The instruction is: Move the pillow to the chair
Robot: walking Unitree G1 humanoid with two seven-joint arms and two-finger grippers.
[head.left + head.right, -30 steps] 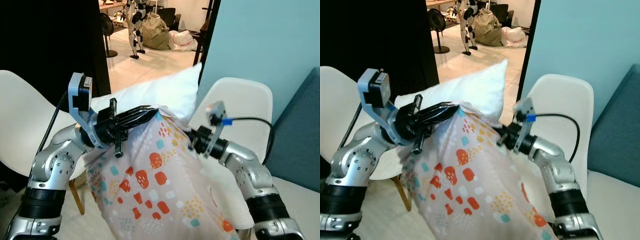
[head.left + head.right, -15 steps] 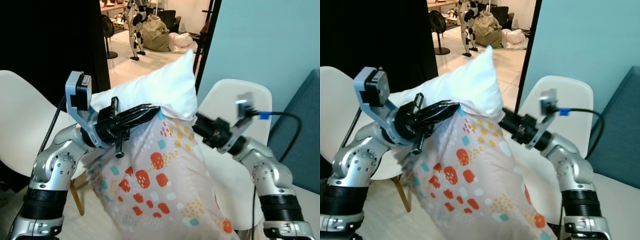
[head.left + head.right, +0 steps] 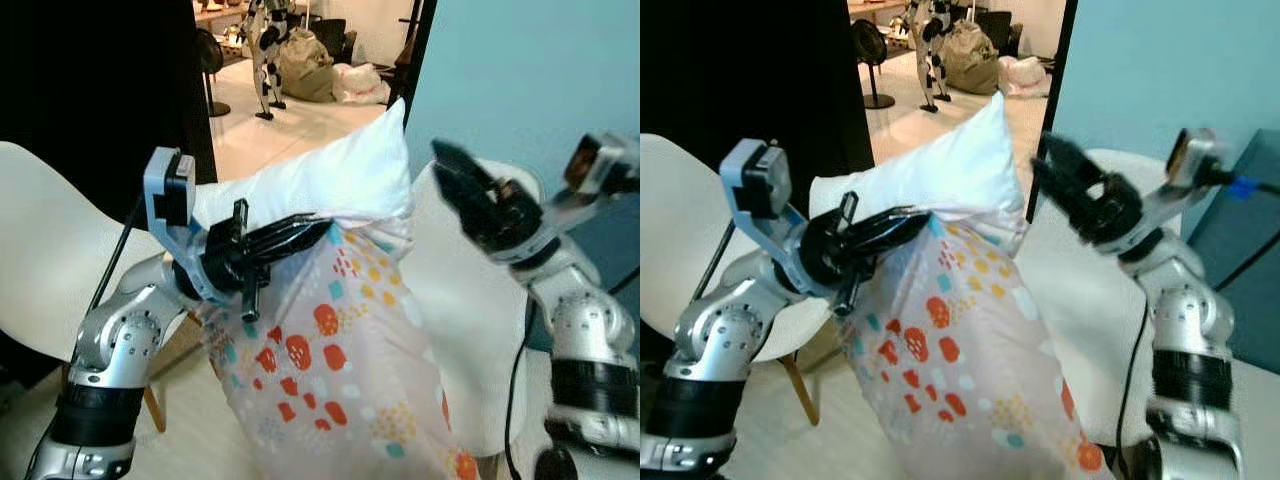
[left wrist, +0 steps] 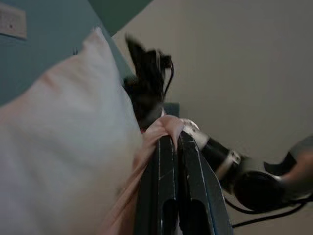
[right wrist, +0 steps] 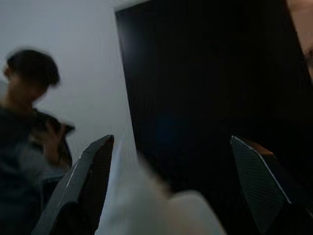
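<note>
Left gripper point(image 3: 318, 226) — fingers pinched together on the patterned cover point(image 3: 345, 350) of the pillow point(image 3: 335, 180), which hangs in the air below and beyond it. Right gripper point(image 3: 462, 178), fingers spread apart, hovers just beside the pillow's white corner (not touching), above the white chair point(image 3: 470, 340). A blurred person point(image 5: 29, 147) stands beyond the right gripper's fingers.

A robot lab or office: teal wall point(image 3: 520, 70), white shell chairs point(image 3: 40, 250), another humanoid robot point(image 3: 265, 40) beyond the doorway.
</note>
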